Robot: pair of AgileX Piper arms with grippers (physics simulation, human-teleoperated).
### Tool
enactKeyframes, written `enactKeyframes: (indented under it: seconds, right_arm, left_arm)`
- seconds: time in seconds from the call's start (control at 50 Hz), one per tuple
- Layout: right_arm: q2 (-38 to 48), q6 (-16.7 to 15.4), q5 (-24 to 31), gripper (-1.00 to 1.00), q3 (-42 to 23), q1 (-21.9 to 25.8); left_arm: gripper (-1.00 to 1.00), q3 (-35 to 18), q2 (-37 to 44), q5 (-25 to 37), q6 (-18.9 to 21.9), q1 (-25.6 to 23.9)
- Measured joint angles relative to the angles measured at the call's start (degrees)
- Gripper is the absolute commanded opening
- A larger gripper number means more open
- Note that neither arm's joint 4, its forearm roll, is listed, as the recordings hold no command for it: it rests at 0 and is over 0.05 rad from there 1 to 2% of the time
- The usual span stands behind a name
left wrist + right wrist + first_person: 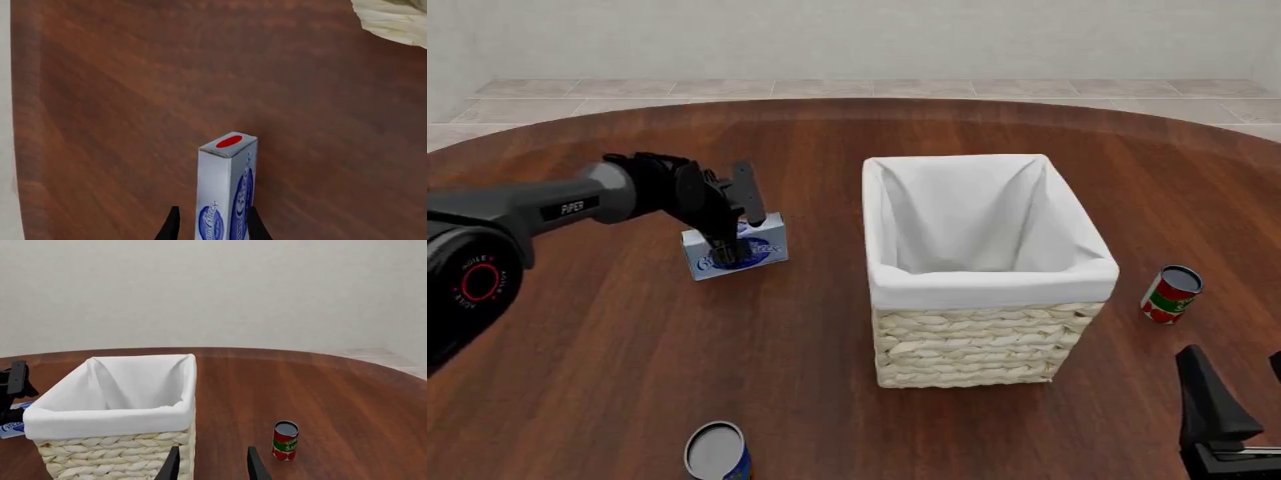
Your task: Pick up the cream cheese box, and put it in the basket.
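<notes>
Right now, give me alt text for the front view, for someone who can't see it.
The left gripper has its fingers open around the cream cheese box, left of the lined wicker basket on a round wooden table. Two cans stand nearby; the right gripper idles at bottom right.

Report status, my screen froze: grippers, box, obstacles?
Left gripper open around box. Right gripper open, idle. Basket unobstructed.

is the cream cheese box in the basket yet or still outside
Outside. The cream cheese box sits between the left gripper fingers, left of the basket, whose lining shows nothing inside.
</notes>
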Motion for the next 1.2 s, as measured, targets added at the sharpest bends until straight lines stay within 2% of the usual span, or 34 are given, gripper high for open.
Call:
enactKeyframes:
  seconds: [0.68,0.7,1.2]
  right_arm:
    - [0.0,0.36,0.11,1.0,0.0,0.02]
    - [0.0,0.37,0.11,1.0,0.0,0.02]
    - [-0.01,0.38,-0.49,1.0,0.02,-0.05]
  left_arm:
    - [1.0,0.89,1.99,-2.09,-0.09,-0.25]
    - [-1.0,0.89,2.04,-2.27,-0.05,-0.19]
    - [-1.0,-0.25,0.6,-4.43,-3.12,0.77]
